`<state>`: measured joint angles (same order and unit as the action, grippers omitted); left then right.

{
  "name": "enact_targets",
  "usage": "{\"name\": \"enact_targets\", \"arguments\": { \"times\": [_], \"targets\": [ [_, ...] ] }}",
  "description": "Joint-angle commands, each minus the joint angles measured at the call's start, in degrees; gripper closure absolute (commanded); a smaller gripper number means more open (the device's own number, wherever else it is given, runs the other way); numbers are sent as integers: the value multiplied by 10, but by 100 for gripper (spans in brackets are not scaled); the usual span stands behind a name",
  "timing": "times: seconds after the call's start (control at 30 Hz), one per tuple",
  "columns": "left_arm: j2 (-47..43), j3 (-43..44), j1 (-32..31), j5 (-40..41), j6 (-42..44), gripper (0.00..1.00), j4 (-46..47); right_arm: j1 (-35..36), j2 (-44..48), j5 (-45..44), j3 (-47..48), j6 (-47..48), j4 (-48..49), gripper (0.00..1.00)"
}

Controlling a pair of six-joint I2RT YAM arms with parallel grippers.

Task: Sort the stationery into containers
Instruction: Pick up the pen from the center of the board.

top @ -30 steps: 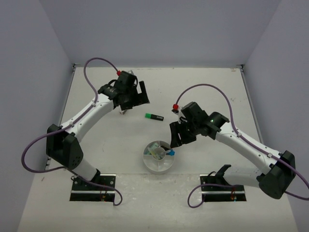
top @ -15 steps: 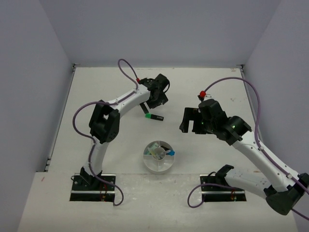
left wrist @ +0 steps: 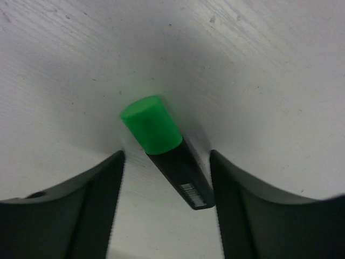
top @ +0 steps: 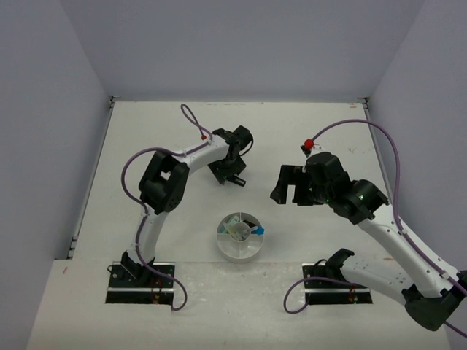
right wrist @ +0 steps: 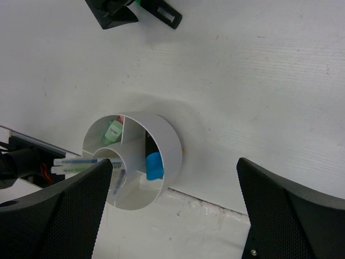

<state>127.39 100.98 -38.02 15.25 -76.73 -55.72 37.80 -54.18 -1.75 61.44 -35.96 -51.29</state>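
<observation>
Highlighter [left wrist: 165, 150] on white table [top: 146, 131] | left tool [left wrist: 167, 155] apart astride it | right tool [right wrist: 173, 162] apart | lilac walls [top: 219, 44]

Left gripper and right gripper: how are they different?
The left gripper is down at the table; the right gripper is held up above it. The left gripper has the green highlighter between its fingers; the right gripper has nothing between its own. Both are open.
</observation>
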Motion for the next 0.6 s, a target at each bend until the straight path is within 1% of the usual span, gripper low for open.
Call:
{"name": "enact_targets", "arguments": {
  "times": [0.0, 0.03, 0.07, 0.1, 0.13, 0.17, 0.23, 0.27, 0.3, 0.37, 0.4, 0.43, 0.47, 0.5, 0.57],
  "targets": [
    [11, -36, 3, -13, 2, 60, 51, -2, -7, 18, 47, 8, 1, 1],
    [8, -42, 5, -18, 10, 79, 67, -2, -9, 30, 55, 11, 2, 1],
    [3, -51, 6, -23, 16, 90, 78, -2, -10, 34, 62, 11, 2, 1],
    [-4, -59, 7, -28, 31, 97, 90, -3, -12, 39, 68, 13, 2, 1],
    [-16, -63, 8, -35, 61, 100, 110, -5, -13, 46, 72, 16, 2, 1],
    [-28, -68, 7, -43, 95, 100, 158, -9, -14, 53, 74, 17, 3, 1],
    [-65, -78, 5, -73, 192, 100, 224, -35, -24, 81, 74, 12, 3, 1],
    [-91, -87, 5, -99, 217, 100, 276, -65, -26, 96, 70, 8, 3, 1],
    [-114, -99, 5, -127, 285, 100, 329, -91, -31, 123, 66, 1, 8, 1],
    [-184, -153, 5, -216, 363, 100, 476, -141, -29, 232, 41, -16, 35, 1],
    [-209, -174, 4, -245, 418, 100, 530, -173, -24, 267, 32, -40, 55, 1],
    [-231, -195, 4, -266, 424, 100, 578, -184, -18, 290, 24, -43, 77, 1],
    [-263, -223, 3, -298, 473, 100, 626, -187, -11, 309, 25, -59, 122, 1],
    [-292, -252, 1, -318, 499, 100, 668, -188, -14, 311, 31, -63, 139, 1],
    [-322, -283, -5, -339, 522, 100, 705, -188, -26, 289, 53, -64, 140, 2]
  ]
}}
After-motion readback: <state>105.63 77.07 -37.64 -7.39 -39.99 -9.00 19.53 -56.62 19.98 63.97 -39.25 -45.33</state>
